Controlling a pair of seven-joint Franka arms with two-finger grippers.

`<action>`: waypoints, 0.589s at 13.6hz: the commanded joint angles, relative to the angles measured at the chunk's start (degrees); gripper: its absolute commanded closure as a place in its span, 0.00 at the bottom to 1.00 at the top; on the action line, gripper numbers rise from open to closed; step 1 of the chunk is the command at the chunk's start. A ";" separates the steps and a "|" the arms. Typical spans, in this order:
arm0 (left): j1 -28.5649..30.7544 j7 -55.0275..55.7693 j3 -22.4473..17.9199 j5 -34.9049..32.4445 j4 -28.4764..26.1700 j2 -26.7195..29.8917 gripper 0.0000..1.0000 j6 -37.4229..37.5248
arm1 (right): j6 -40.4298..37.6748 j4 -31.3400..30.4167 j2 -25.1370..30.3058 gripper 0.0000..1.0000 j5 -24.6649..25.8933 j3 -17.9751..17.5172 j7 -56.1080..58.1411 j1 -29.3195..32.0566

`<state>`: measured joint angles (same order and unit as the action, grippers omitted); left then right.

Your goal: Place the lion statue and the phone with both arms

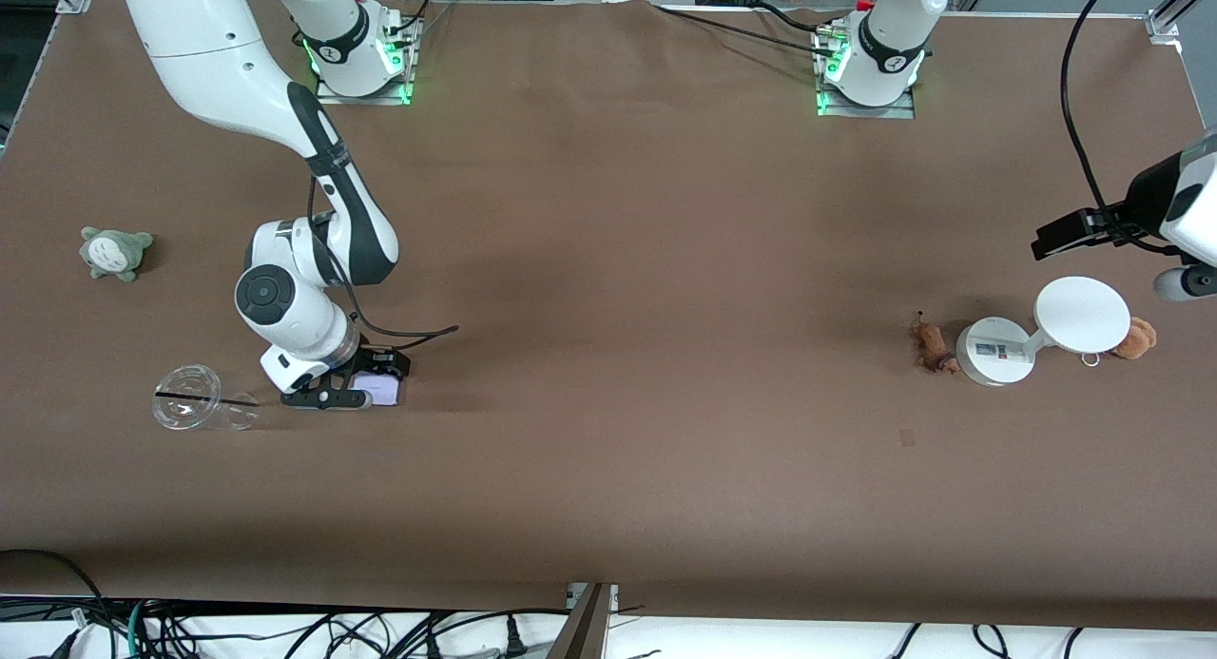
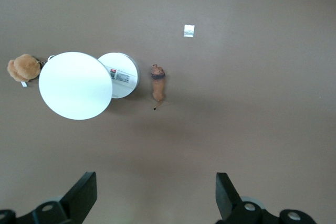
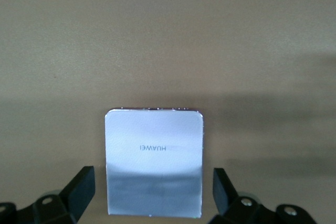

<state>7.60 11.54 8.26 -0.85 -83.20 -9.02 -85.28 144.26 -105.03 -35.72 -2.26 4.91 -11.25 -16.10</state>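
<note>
Right hand, fingers spread, half hides the phone; left hand spread, its arm mostly cropped.

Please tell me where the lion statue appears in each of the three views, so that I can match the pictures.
Front view: the lion statue lies on the table, toward the left arm's end, beside the white stand.
Left wrist view: the lion statue is above the middle of the picture, far below the open left hand.
Right wrist view: not in it; only the phone shows.
Shared landmark: the white stand, next to the statue in both views.
</note>
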 commanded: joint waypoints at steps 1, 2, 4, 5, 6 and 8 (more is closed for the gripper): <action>-3.11 -2.14 -3.59 1.29 1.82 -0.30 0.00 1.17 | -5.54 -1.67 6.17 0.01 -1.25 -1.22 0.10 0.63; -4.95 -2.23 -4.82 1.03 1.73 0.40 0.00 1.17 | -9.74 -1.41 8.89 0.01 -1.25 -1.31 -0.87 0.54; -5.58 -2.31 -5.01 1.11 1.64 0.58 0.00 1.00 | -16.61 -1.67 15.56 0.00 -1.25 -1.39 -1.14 0.45; -5.58 -2.40 -5.01 1.11 1.38 0.76 0.00 0.82 | -19.16 -1.76 18.82 0.00 -1.25 -1.31 -1.14 0.45; -5.41 -2.49 -5.01 1.29 0.77 1.80 0.00 -0.05 | -22.49 -1.67 21.81 0.00 -1.25 -1.31 -1.14 0.45; -5.49 -2.49 -5.01 1.29 -0.03 2.08 0.00 -0.41 | -29.79 -1.49 28.48 0.00 -1.25 -1.22 -1.14 0.45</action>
<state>2.72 10.71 4.35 -0.85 -82.42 -8.29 -85.41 119.47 -104.29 -13.98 -2.56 4.20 -11.89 -16.11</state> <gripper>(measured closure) 0.000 0.000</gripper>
